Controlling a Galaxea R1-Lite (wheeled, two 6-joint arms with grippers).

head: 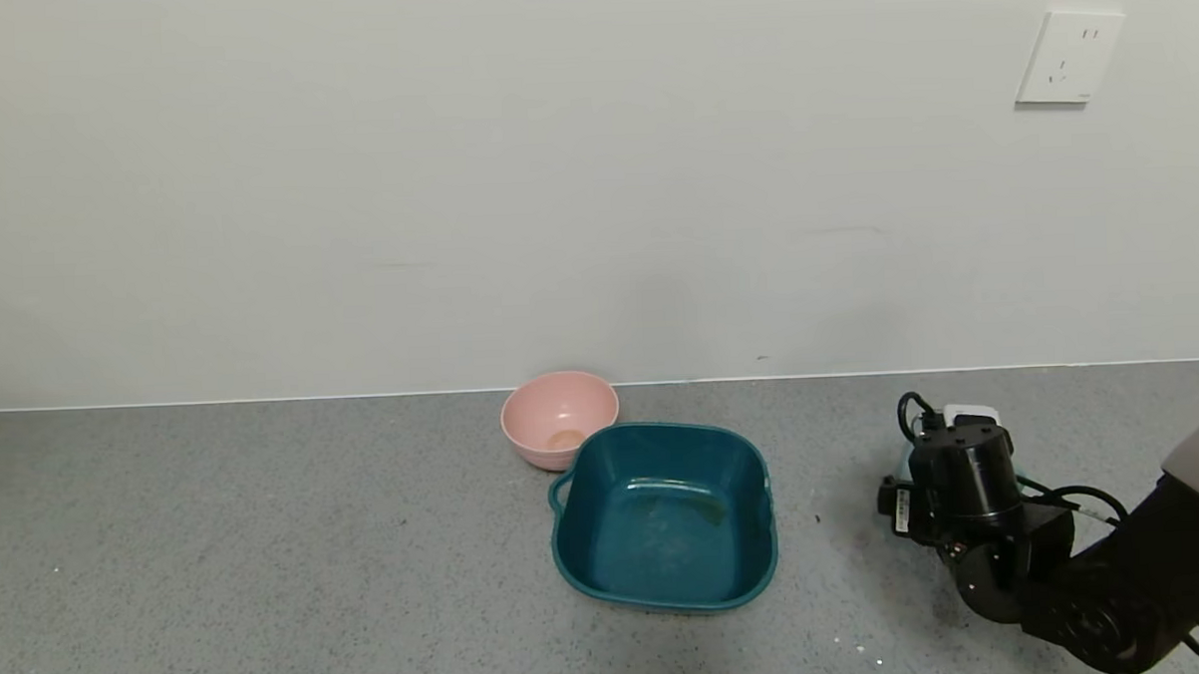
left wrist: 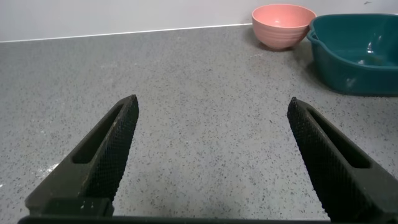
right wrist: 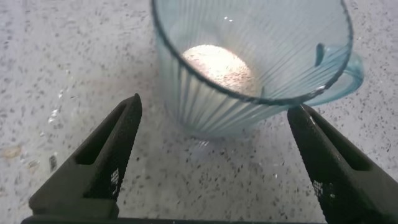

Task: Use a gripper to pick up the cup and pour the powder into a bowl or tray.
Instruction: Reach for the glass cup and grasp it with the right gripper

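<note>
Right gripper (right wrist: 211, 149) low over the speckled grey countertop (head: 268, 548), jaws spread wide, nothing held. Ribbed pale-blue cup (right wrist: 249, 62) standing upright just ahead of the fingertips (right wrist: 127, 115), centred on the gap between them but not yet inside it; neither finger touching its wall. Loop handle (right wrist: 348, 68) on the cup's side toward the right-hand finger as seen from the right wrist. Small mound of off-white powder (right wrist: 221, 65) lying on the cup's bottom. From the head camera, cup almost wholly hidden behind the black wrist of the right gripper (head: 957, 444). Dark-teal basin (head: 663, 514) well apart from that gripper, off to its left, resting flat on the countertop. Round pink bowl (head: 559, 418) touching or nearly touching the basin's far left corner, near the wall.

Left gripper (left wrist: 211, 143) also wide apart and holding nothing, hovering over bare countertop, with pink bowl (left wrist: 283, 25) and basin (left wrist: 354, 53) far ahead of it, toward its right finger.
</note>
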